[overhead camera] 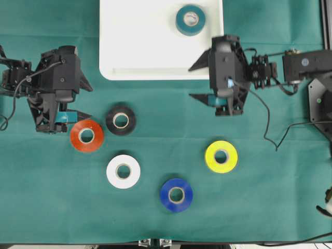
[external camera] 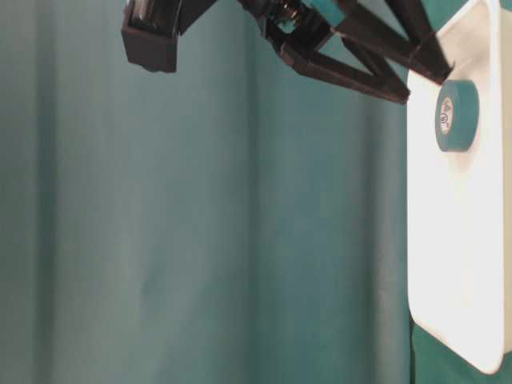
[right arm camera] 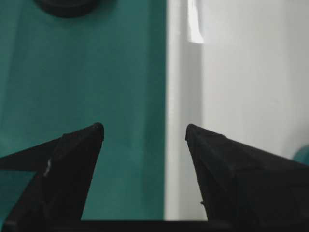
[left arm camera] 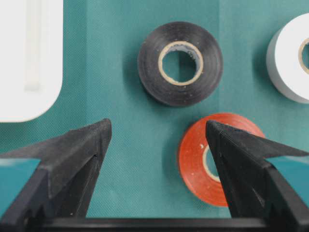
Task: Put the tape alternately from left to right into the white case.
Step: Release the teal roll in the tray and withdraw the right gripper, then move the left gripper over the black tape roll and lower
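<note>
The white case [overhead camera: 155,46] is lying at the far edge of the counter [overhead camera: 270,207], with one tape roll [overhead camera: 190,19] sitting inside it toward its right end. Five more rolls are lying on the counter nearer the front: two side by side at the left [overhead camera: 86,135] [overhead camera: 121,120], one below them [overhead camera: 123,171], one at front centre [overhead camera: 176,194], one to the right [overhead camera: 221,156].

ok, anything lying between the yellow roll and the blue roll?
No. In the overhead view only bare green cloth separates the yellow roll from the blue roll; they lie apart, not touching.
</note>
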You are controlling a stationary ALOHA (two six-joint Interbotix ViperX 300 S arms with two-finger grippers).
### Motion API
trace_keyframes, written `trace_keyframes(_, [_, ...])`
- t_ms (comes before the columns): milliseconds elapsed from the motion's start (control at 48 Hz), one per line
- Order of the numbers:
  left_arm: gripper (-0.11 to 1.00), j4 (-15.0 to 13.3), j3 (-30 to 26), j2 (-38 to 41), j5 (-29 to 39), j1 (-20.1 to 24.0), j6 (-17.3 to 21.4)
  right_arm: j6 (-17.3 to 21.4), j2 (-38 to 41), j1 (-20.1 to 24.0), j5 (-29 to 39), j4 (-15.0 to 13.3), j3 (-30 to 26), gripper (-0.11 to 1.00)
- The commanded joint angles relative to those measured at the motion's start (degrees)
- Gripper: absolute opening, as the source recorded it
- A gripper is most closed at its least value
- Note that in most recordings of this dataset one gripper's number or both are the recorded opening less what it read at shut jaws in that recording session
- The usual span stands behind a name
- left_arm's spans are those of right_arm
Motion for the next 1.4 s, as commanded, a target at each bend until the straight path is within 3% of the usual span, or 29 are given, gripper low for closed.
trace_keyframes(0, [0.87,-0.1,-1.4,0.0,-0.4,0.2,0.0,0.1,-1.1,1.6,-1.0,0.1,-0.3,0.76])
trace_keyframes(250, [0.87,-0.1,-1.4,0.0,-0.4,0.2,0.0,1.1,-1.1,5.4,-1.0,0.7,0.6,0.76])
trace_keyframes(584, [0.87,-0.1,-1.2,0.1,-0.9,0.2,0.0,7.6,-1.1,7.1,-1.0,0.6,2.9,0.76])
trace_keyframes(813, [0.87,-0.1,-1.3,0.1,-1.0,0.2,-0.2,7.7,-1.1,7.0,-1.0,0.5,2.7,0.76])
trace_keyframes(959, [0.87,-0.1,-1.4,0.1,-1.0,-0.3,-2.5,7.7,-1.1,7.1,-1.0,0.4,2.6,0.76])
trace_keyframes(1126, [0.87,-0.1,-0.9,0.1,-1.0,-2.5,-5.0,7.7,-1.0,7.1,-1.0,0.5,2.6,0.76])
trace_keyframes(1376, [0.87,-0.2,-2.5,3.9,-3.2,-6.0,-5.5,7.7,-0.4,7.1,-1.0,0.4,2.6,0.76])
